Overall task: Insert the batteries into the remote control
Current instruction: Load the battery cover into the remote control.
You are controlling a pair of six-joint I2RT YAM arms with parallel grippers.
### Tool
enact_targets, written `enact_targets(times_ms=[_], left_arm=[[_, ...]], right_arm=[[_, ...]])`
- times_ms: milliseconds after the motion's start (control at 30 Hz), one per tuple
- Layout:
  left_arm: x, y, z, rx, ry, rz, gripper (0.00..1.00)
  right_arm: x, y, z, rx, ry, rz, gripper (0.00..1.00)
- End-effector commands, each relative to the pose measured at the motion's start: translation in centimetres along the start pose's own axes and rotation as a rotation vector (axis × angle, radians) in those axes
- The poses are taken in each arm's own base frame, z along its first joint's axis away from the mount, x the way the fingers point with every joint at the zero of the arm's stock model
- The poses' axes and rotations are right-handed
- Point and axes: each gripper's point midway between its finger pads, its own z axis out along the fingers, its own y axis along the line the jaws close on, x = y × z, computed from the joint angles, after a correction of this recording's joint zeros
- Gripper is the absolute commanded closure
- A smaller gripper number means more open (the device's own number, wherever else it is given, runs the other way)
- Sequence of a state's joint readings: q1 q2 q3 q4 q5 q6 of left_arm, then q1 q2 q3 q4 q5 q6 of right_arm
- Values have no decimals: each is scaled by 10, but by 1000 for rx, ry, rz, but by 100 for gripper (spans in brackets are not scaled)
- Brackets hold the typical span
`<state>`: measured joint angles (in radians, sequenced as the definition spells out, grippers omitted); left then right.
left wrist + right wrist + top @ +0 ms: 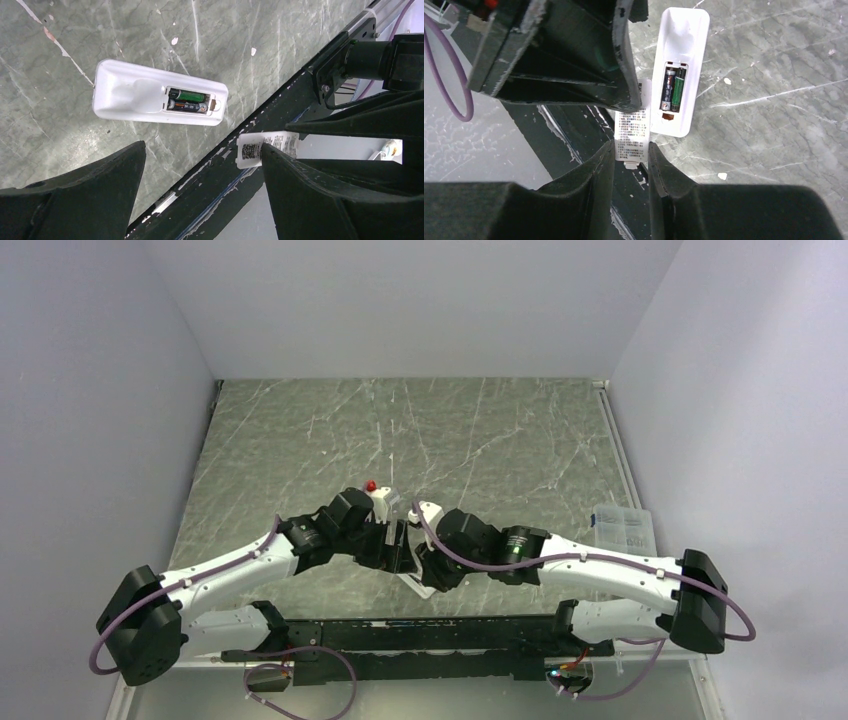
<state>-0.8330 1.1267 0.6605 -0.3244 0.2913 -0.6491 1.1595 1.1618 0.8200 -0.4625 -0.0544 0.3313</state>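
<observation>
At far left, past the left arm (220, 565), comes the left gripper (202, 170): released, fingers (90, 195) spread wide, clasping nothing. Hovers above the marble table (60, 75), close to its near edge and the black rail (280, 100) that runs along it.

Just beyond those fingertips, on the marble, rests the remote control (135, 97). Lies flat, back side up, with the compartment uncovered at the end nearer the rail. Inside the compartment sit the batteries (189, 100): two, side by side and touching, one green-banded, one black with orange print. Beside them, at the compartment's outer end, shows a small brownish recess.

Further right comes the right gripper (631, 150): clenched on a white labelled panel (631, 132). Pinches this thin piece edgewise between both fingers (594, 185), printed face towards the wrist camera. Holds it just beside the remote's compartment end, above the seam between rail and marble. Cannot tell whether the panel touches the remote.

From above, meets the other wrist at the front middle of the table. At far right, near the wall, stands a clear plastic box (622, 528), well apart from both grippers.
</observation>
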Motion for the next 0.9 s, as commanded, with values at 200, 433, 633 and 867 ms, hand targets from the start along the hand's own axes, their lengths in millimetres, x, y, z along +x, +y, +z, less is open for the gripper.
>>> enact_targets(times_ms=[200,433,633,867], left_arm=[[-4,-6,0,25,-13,5,10],[-10,-2,-5,-17,-42,9,8],[-19,16,-11,-124,-89,26,4],[-18,36,-3,-191,-81,29,5]], right_arm=[[-31,9,-15,-15,-119,-7,76],[-23,4,-8,13,-85,-4,78],[-13,-3,4,41,-49,4,78],[-6,-12,16,93,-11,8,79]])
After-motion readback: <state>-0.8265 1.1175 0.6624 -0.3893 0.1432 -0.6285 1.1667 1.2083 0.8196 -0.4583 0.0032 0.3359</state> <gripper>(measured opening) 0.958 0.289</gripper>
